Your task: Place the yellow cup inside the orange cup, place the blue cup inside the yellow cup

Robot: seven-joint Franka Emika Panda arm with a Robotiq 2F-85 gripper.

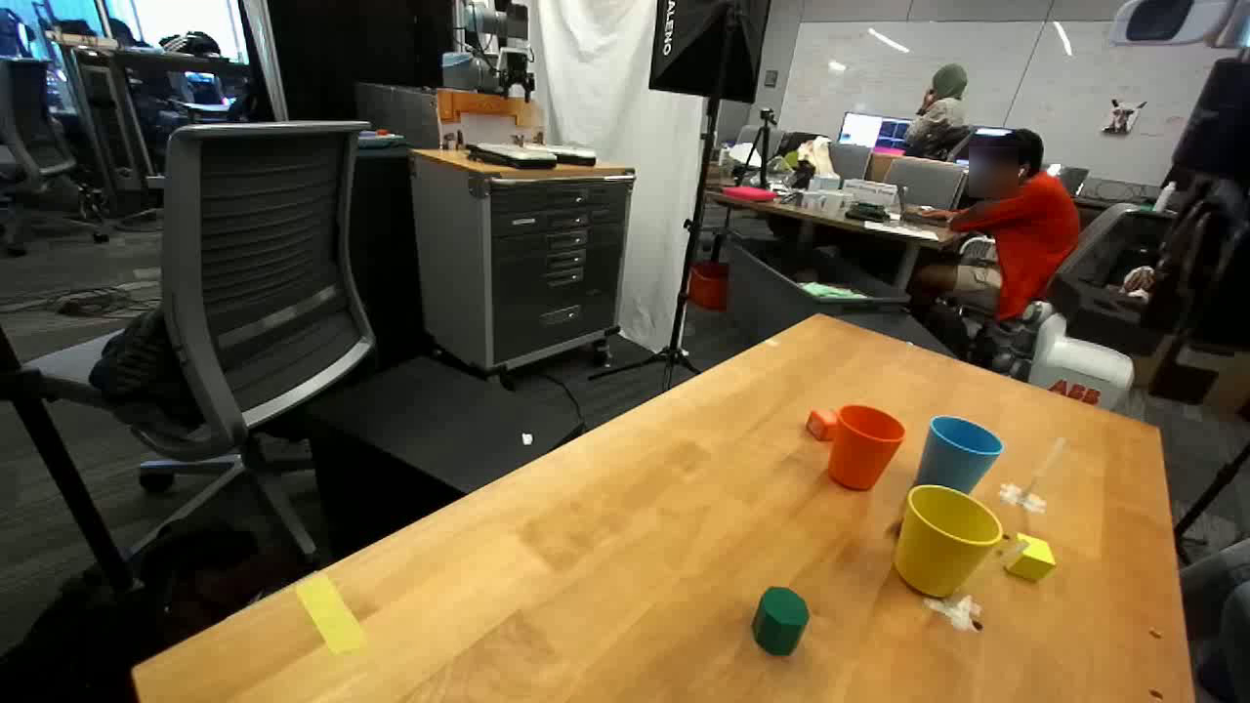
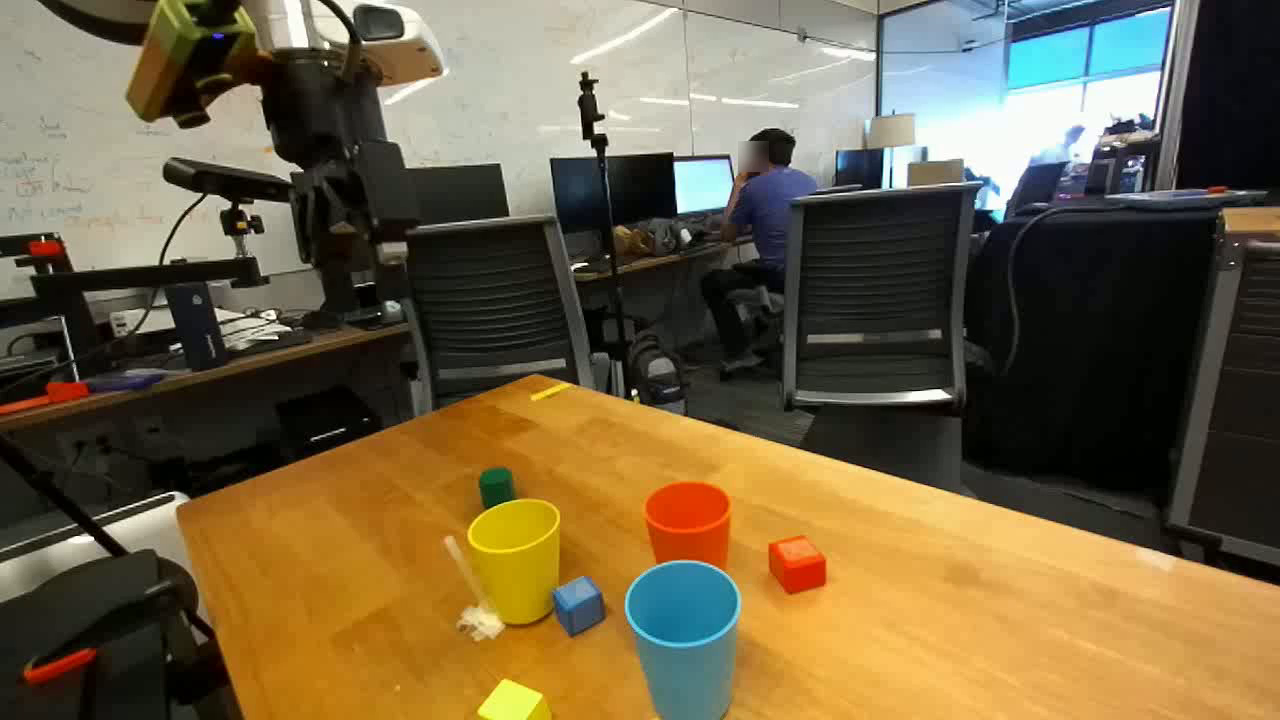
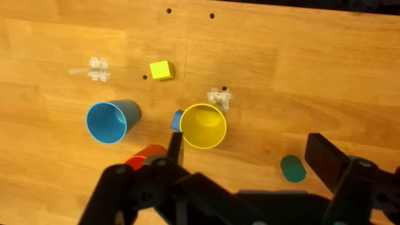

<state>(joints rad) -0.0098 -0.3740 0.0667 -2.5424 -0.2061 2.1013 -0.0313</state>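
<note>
Gripper [image 3: 246, 143] status: we read the jaws as spread wide apart, above the tabletop [image 3: 328, 62]. In an exterior view, we find this unit pictured high above the edge that joins the left and far corners.

We locate all three cups upright on the tabletop, each standing separate from the others. In an exterior view, the yellow cup [image 2: 515, 565] is the cup nearest the left corner, with a patch of whitish tape [image 3: 219, 96] just beside its base. In an exterior view, we identify the blue cup [image 1: 957, 454] as the cup nearest the right corner and the orange cup [image 1: 867, 451] as the cup nearest the far corner. In the wrist view, one jaw partly covers the orange cup.

We register four blocks. The blue cube [image 2: 578, 605] sits just beside the yellow cup; we cannot tell whether the two touch. The red cube [image 2: 797, 566] sits near the orange cup. In the wrist view, the yellow block [image 3: 161, 70] sits closer than any cup to the visible tabletop edge. The green block [image 2: 496, 487] is the block nearest the corner beside the strip of yellow tape [image 1: 330, 613].
</note>
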